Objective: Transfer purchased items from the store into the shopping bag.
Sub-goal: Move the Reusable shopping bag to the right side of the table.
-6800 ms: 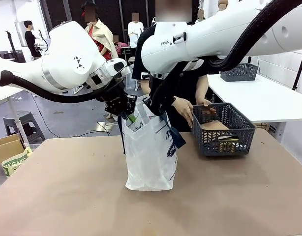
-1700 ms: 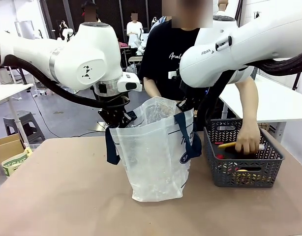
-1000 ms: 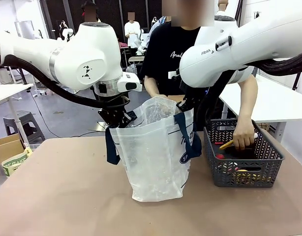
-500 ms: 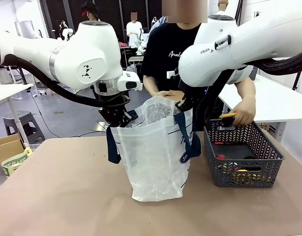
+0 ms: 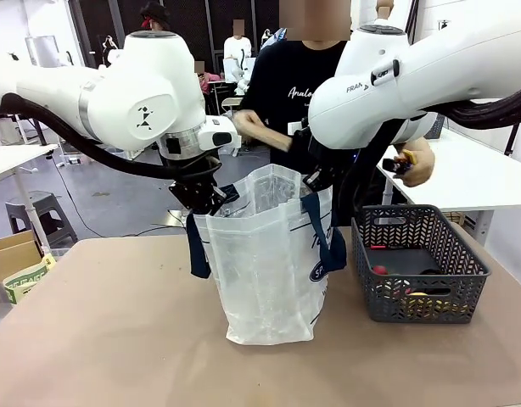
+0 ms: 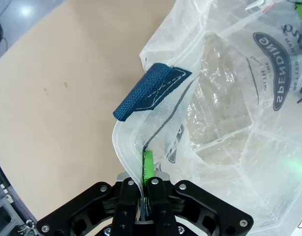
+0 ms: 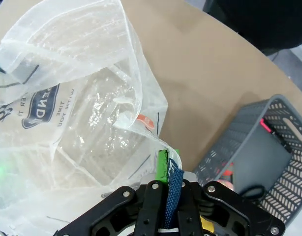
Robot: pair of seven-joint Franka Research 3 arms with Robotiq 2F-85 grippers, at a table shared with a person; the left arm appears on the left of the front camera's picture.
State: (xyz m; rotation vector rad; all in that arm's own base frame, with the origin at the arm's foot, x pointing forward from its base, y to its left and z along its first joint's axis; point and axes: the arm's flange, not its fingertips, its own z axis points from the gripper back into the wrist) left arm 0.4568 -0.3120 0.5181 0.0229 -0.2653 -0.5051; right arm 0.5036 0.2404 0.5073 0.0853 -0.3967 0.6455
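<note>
— Left gripper?
— Clamped on shopping bag rim. Right gripper pinches far rim with navy strap.
— Bag?
— Upright, open, on table; grey basket just beside. Person's hand holds small item above basket.

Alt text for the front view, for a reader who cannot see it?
Two white robot arms hold a translucent white bag open on a brown table, the left gripper and right gripper each shut on its rim. Behind it a person's hand holds a small item above a grey basket standing right of the bag.
</note>
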